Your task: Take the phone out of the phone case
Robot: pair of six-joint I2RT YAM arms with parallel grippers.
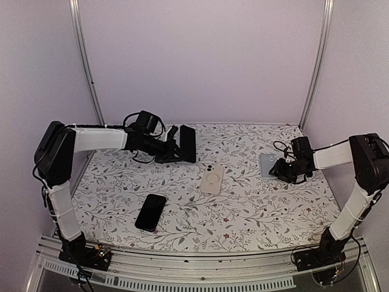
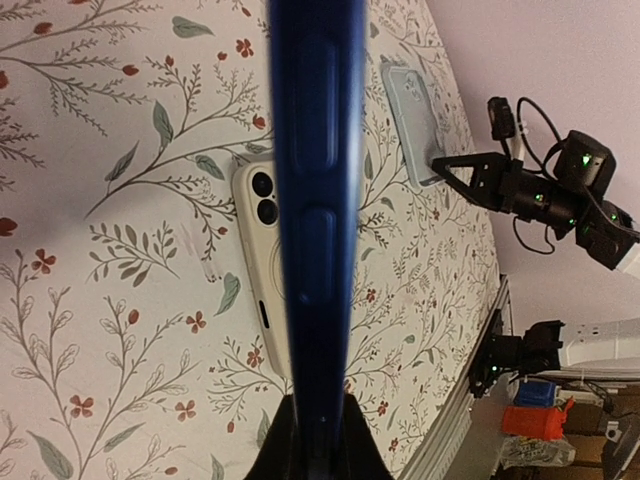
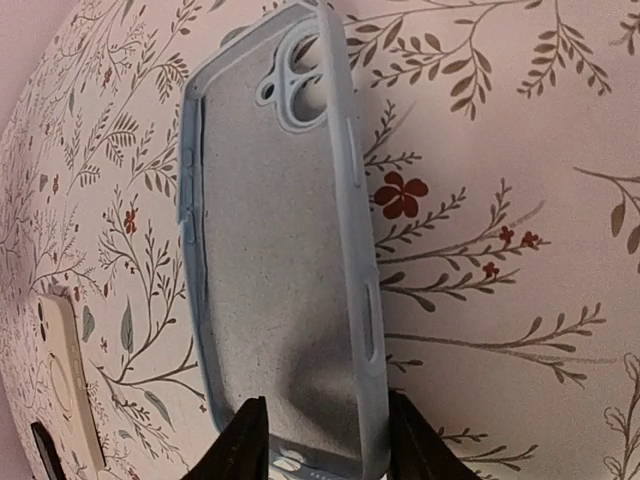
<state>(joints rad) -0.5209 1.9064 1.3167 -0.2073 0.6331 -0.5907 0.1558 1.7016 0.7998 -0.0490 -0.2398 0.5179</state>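
Phone [image 1: 187, 143] out of its case [image 1: 267, 164], but held on a thin grip.
Slipping looks like the main risk: the left gripper [image 1: 176, 149] is clamped on one end of the dark blue phone, which stands on edge in the air at the back left of the table [image 1: 255, 210]. Any fast swing could twist it loose and drop it on the cream phone [image 1: 212, 178] lying near below, or by the black phone [image 1: 151, 212]. The right gripper [image 3: 325, 445] has its jaws partly open astride the near end of the case. I cannot tell whether they touch it, but a finger catching the wall could drag it along. The case is pale blue, empty and lying flat at the right, grey lining up and camera holes at its far end.
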